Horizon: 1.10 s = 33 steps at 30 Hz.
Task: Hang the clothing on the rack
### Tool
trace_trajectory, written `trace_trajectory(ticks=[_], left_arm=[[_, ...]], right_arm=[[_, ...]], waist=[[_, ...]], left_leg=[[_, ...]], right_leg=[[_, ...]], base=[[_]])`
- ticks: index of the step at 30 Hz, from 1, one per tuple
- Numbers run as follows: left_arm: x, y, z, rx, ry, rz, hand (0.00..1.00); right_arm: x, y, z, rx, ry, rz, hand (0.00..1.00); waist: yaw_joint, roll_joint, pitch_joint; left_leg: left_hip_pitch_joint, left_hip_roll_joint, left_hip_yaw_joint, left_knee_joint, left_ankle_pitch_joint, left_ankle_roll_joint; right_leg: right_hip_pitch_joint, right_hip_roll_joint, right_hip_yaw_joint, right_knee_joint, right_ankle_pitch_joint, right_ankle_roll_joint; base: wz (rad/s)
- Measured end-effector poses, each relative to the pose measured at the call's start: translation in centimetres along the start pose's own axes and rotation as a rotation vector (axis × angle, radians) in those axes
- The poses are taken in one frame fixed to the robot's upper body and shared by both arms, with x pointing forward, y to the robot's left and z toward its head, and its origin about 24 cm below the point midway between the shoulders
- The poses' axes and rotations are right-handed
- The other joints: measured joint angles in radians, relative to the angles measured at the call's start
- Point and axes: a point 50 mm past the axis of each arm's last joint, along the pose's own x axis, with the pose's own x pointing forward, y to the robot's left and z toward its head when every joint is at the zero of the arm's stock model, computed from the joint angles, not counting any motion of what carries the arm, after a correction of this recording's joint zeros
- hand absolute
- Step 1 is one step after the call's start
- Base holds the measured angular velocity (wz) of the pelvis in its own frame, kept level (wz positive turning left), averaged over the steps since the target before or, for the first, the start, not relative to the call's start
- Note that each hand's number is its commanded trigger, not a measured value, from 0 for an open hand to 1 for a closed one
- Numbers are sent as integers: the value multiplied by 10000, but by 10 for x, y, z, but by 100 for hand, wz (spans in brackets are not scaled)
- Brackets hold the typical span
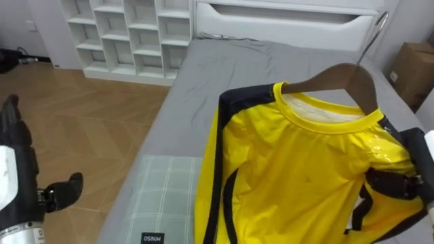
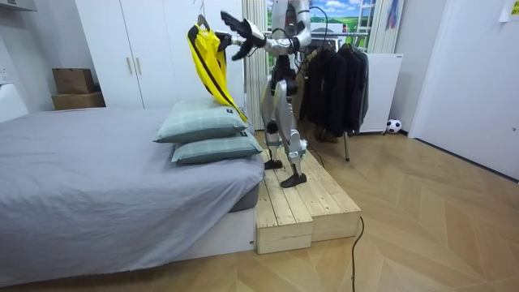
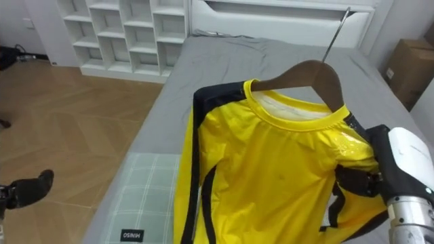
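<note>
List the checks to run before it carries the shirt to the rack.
1. The yellow shirt sits on the wooden hanger: ok.
2. The right hand grips the shirt's shoulder: ok.
3. The hook is free above the collar: ok.
4. The left hand is open and empty: ok.
5. Free spot on the clothes rack behind the robot: cannot tell, dark clothes hang along it.
6. Stance on the wooden platform: ok.
</note>
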Motion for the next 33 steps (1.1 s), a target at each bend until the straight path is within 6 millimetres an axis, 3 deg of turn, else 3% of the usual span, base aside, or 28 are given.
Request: trace_trajectory(ticks=[3, 12, 17, 20, 24, 27, 33], left_arm=[[-15, -6, -19, 435, 720, -643, 0], [-72, -28, -76, 1076, 3804, -2728, 0], [-133, -34, -121, 1209, 6844, -4401, 0], [-171, -25, -140, 1371, 8527, -4913, 0], [-215, -14, -157, 1458, 10723, -5410, 0], [-232, -9, -163, 1337, 11882, -5665, 0], [-247, -8, -164, 1013, 12842, -6160, 0]], right_arm=[[-1, -4, 5, -1, -204, -85, 100], [-8, -9, 7, 152, -225, -127, 100], [-11, -16, 7, 290, -235, -367, 100], [-12, -19, 8, 248, -246, -487, 100], [-16, -22, 11, 222, -289, -598, 100], [-16, -23, 11, 222, -277, -607, 100], [-16, -22, 14, 324, -220, -647, 100]], waist=[[-35, 71, -43], [-77, 104, -39], [-52, 59, -36], [-23, -15, -68], [72, -118, -66], [145, -168, -48], [253, -237, -63]], left_leg=[[31, 1, 3, 4, 0, 0], [170, -2, 30, -29, -58, 25], [194, 26, 58, -87, -62, 13], [195, 37, 125, -103, -102, -6], [194, 38, 114, -118, -125, -2], [174, 42, 103, -119, -174, 16], [109, 40, 86, -98, -215, 26]], right_leg=[[35, 5, 7, -8, 1, -1], [147, 6, 20, -20, -29, 12], [129, 63, 80, -24, -37, 8], [91, 84, 137, -15, -68, 6], [95, 81, 123, -17, -78, 15], [91, 77, 113, -17, -97, 27], [66, 69, 96, -18, -121, 48]], base=[[0], [0], [-2], [-6], [0], [0], [0]])
